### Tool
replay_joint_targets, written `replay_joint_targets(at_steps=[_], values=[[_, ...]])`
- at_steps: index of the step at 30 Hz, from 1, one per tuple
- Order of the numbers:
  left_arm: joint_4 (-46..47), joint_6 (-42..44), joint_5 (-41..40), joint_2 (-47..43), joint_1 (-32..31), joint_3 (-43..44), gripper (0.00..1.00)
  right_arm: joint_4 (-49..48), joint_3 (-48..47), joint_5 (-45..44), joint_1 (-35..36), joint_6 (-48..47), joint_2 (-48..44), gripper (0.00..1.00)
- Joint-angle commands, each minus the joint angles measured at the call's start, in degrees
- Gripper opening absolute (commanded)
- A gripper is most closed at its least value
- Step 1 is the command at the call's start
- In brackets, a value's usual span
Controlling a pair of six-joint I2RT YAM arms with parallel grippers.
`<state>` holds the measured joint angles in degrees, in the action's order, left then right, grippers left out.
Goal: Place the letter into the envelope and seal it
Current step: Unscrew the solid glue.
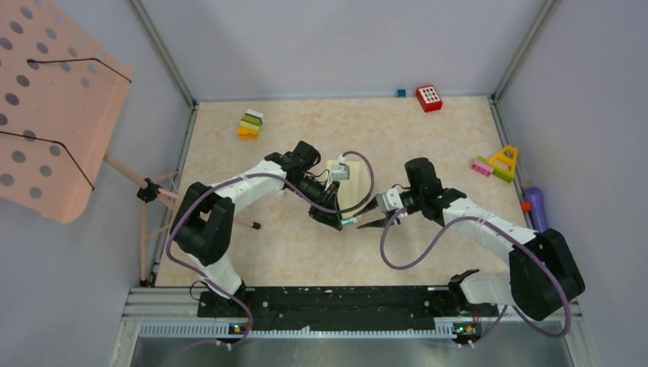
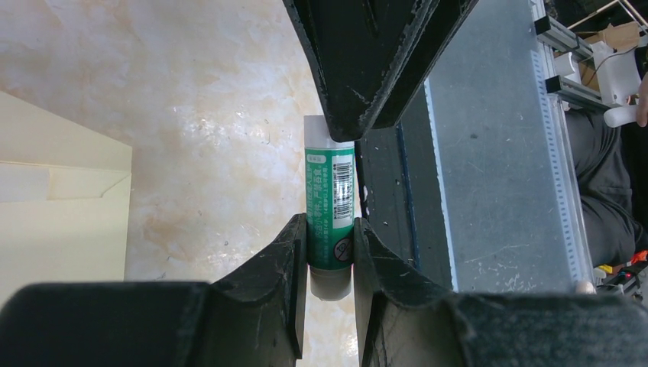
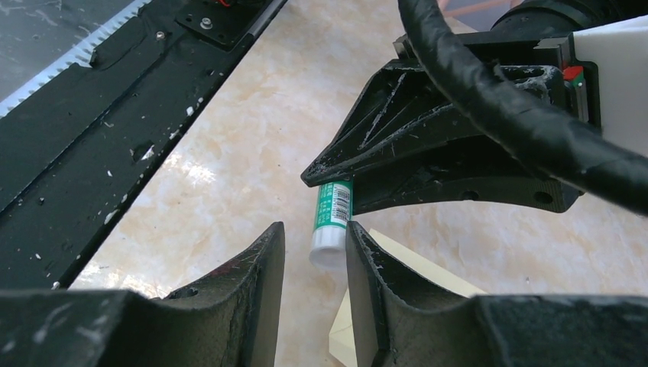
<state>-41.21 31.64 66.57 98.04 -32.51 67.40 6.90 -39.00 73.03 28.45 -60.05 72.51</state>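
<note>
The pale yellow rectangular paper envelope [image 1: 353, 195] lies flat on the beige marbled surface [image 1: 290, 252], midway between the two arms. At the envelope's near end, the left pincer [image 1: 340, 223] is clamped on the body of a green-labelled plastic glue stick [image 2: 330, 229], its two black fingers [image 2: 284, 260] pressed against either side of the tube. Facing it from the envelope's other side, the right pincer [image 3: 315, 229] stands with its jaws apart on either side of the stick's white cap [image 3: 327, 246]. A gap shows between the cap and one finger. The cap hangs over the envelope's edge.
</note>
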Motion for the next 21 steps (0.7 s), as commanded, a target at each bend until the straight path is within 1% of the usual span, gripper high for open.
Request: replay_joint_targets(at_steps=[1,7,12,15,19,21], values=[[1.13,1.19,2.99,-0.25,-0.10,1.68,0.00,-0.02,-0.50,-0.94,0.92,-1.39,0.87,0.35],[0.70,1.92,2.93,-0.58,-0.15,1.54,0.00,-2.17,-0.48,-2.11,0.91,0.89,0.89,0.38],[0.61,2.03,2.77,-0.50,-0.10,1.55,0.00,-2.94,-0.37,-2.04,0.91,1.91,0.89,0.36],[0.60,2.03,2.72,-0.42,-0.12,1.64,0.00,-3.03,-0.37,-1.84,0.91,2.04,0.99,0.31],[0.53,2.00,2.40,-0.55,-0.10,1.92,0.00,-2.85,-0.86,-1.78,0.91,2.93,1.35,0.14],[0.64,1.62,1.27,-1.02,-0.10,2.10,0.00,-3.49,-1.42,-1.71,0.91,5.44,1.86,0.11]])
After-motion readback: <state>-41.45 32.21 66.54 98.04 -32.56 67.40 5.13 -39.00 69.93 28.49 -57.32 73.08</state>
